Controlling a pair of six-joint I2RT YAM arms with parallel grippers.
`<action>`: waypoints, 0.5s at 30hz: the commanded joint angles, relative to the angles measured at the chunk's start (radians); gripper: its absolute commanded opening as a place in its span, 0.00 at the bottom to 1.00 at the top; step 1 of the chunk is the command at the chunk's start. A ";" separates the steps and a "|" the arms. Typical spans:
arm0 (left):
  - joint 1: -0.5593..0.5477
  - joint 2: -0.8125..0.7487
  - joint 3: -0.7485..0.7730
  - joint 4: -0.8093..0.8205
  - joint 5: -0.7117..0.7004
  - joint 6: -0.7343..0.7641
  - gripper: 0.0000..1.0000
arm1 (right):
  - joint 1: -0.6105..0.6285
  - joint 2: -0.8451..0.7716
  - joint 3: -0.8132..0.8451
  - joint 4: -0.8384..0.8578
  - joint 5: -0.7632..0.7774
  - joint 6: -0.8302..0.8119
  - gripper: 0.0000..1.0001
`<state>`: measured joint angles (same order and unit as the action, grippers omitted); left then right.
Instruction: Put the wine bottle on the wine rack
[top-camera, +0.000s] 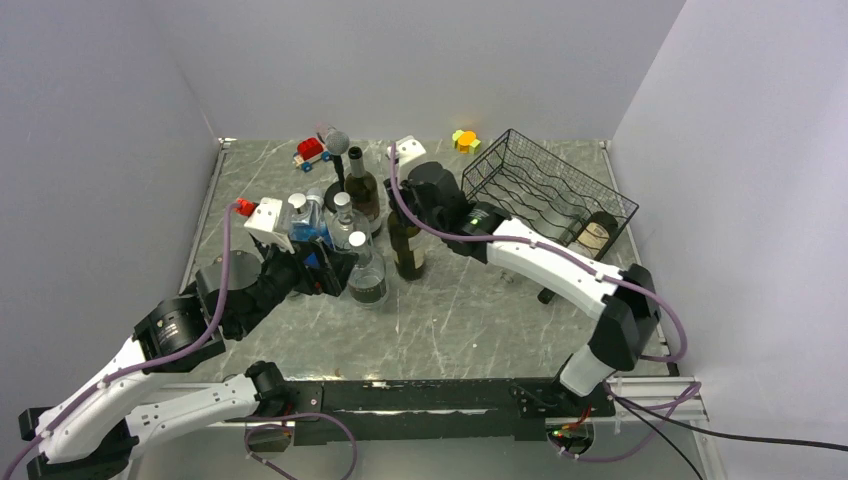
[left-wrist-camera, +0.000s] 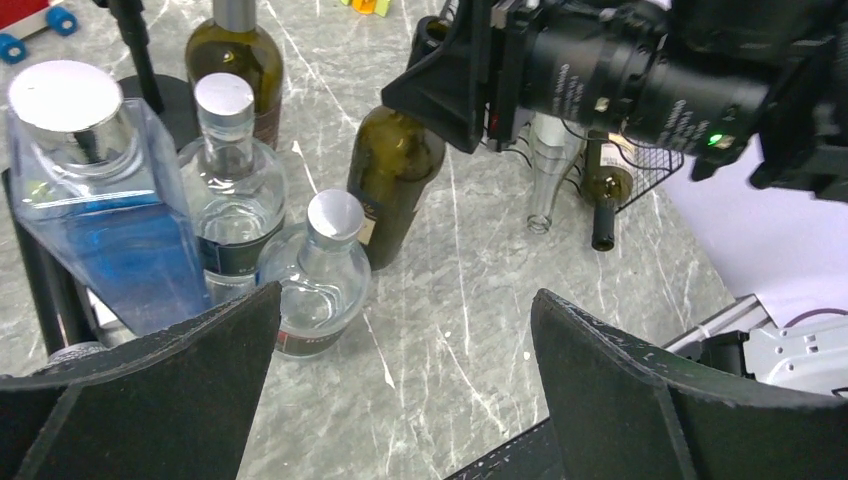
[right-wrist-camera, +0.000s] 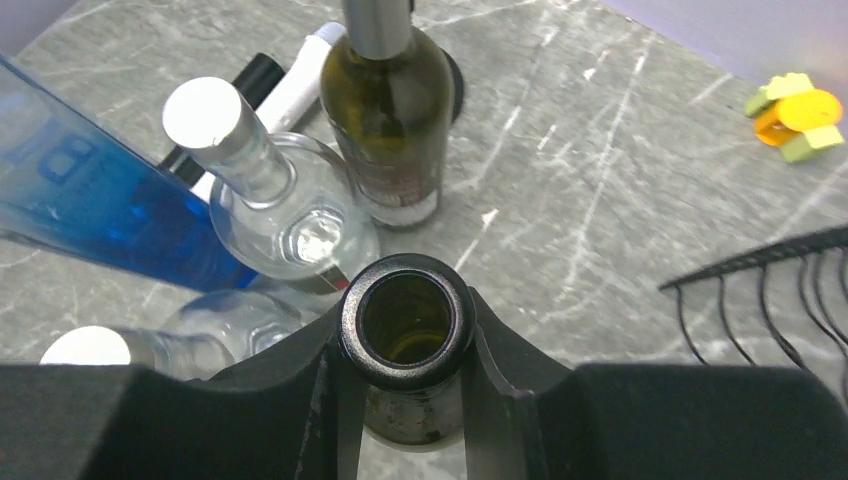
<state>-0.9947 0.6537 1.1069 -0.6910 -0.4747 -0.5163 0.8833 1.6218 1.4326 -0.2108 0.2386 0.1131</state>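
A dark olive wine bottle with an open mouth stands upright in the middle of the table. My right gripper is shut on its neck. In the right wrist view the fingers clamp just under the bottle's lip. The left wrist view also shows the bottle. The black wire wine rack stands to the right of it at the back right. My left gripper is open and empty, high beside the clear bottles; its jaws stand wide apart over bare table.
A second wine bottle with a silver top, a blue bottle and two clear bottles crowd left of the held bottle. A dark bottle lies in the rack. A red toy car and a yellow toy lie at the back.
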 joint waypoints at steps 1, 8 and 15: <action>-0.002 0.029 -0.017 0.103 0.075 0.025 0.99 | -0.003 -0.170 0.058 -0.018 0.080 -0.006 0.00; -0.002 0.067 -0.088 0.247 0.230 0.100 0.99 | -0.003 -0.330 0.067 -0.162 -0.073 0.026 0.00; -0.002 0.069 -0.188 0.420 0.325 0.128 0.99 | -0.004 -0.451 0.072 -0.244 -0.356 0.109 0.00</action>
<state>-0.9947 0.7193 0.9352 -0.4248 -0.2386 -0.4259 0.8783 1.2522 1.4425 -0.4980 0.0845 0.1474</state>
